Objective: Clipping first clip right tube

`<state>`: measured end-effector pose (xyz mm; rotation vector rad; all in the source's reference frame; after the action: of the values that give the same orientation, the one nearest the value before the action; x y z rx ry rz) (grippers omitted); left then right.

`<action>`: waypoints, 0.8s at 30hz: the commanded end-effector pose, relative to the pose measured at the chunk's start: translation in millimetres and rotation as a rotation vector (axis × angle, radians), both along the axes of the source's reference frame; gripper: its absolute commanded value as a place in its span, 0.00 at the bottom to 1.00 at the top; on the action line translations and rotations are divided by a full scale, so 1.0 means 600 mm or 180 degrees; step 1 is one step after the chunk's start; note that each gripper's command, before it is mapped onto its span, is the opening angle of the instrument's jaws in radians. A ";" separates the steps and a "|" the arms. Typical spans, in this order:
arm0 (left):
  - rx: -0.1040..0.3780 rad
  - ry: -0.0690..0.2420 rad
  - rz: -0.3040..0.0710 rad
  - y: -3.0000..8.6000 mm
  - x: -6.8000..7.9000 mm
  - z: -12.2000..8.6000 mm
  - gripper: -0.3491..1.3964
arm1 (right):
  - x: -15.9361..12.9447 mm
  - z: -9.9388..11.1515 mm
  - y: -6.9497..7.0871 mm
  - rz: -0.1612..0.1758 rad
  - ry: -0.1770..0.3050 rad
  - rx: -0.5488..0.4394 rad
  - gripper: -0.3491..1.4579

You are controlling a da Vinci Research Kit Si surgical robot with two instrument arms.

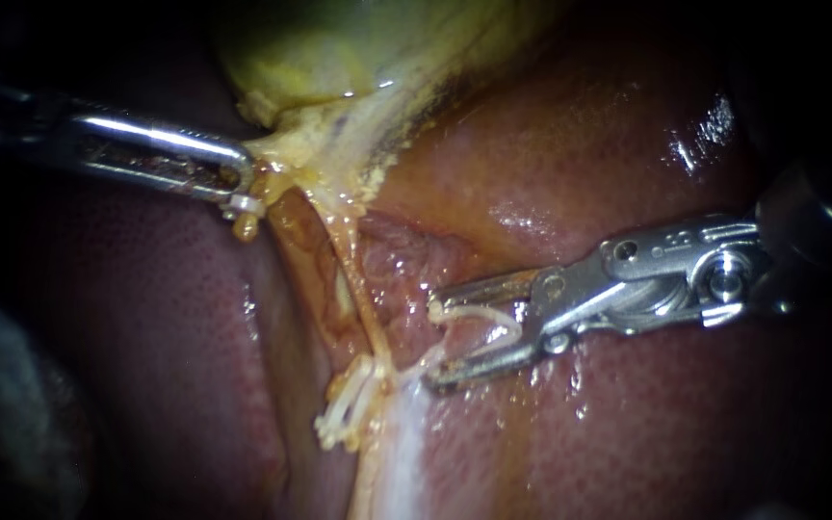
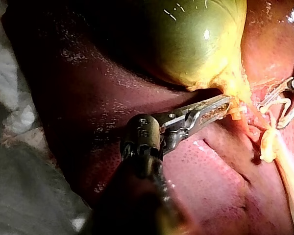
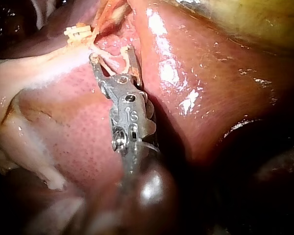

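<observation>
L: my left instrument (image 1: 246,188) clamped on gallbladder (image 1: 339,58) neck, tensioning tubes | R: my right instrument (image 1: 433,337) jaws wide, cradling clip (image 1: 493,316), beside probable right tube (image 1: 363,299) below gallbladder, not yet around it

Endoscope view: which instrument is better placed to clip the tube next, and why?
The right instrument: its jaws hold a clip beside the tube. The left instrument is occupied, shut on the gallbladder at its neck.

Endoscope close overhead, wrist cameras oblique from opposite sides, sharing clips (image 1: 344,419)
</observation>
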<state>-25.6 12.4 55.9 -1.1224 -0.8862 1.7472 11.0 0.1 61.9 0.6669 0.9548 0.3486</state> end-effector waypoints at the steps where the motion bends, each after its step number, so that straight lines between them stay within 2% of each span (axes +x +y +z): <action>1: -0.0001 0.0001 0.0001 0.0000 0.0000 0.0000 0.00 | 0.0001 -0.0001 0.0000 0.0002 0.0000 -0.0001 0.46; 5: -0.0002 0.0001 0.0002 -0.0001 0.0001 0.0001 0.00 | 0.0002 -0.0007 -0.0002 0.0038 -0.0030 0.0061 0.47; 10: -0.0002 0.0000 0.0003 -0.0001 0.0002 0.0001 0.00 | 0.0007 -0.0032 -0.0004 0.0055 -0.0022 0.0115 0.47; 17: -0.0003 0.0000 0.0003 -0.0001 0.0002 0.0001 0.00 | 0.0026 -0.0069 0.0008 0.0165 0.0138 0.0230 0.47; 24: -0.0003 0.0001 0.0002 -0.0001 0.0001 0.0002 0.00 | 0.0049 -0.0069 0.0010 0.0228 0.0093 0.0328 0.47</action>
<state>-25.5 12.4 56.0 -1.1227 -0.8861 1.7488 14.2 0.8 57.7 0.7354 0.9944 0.4627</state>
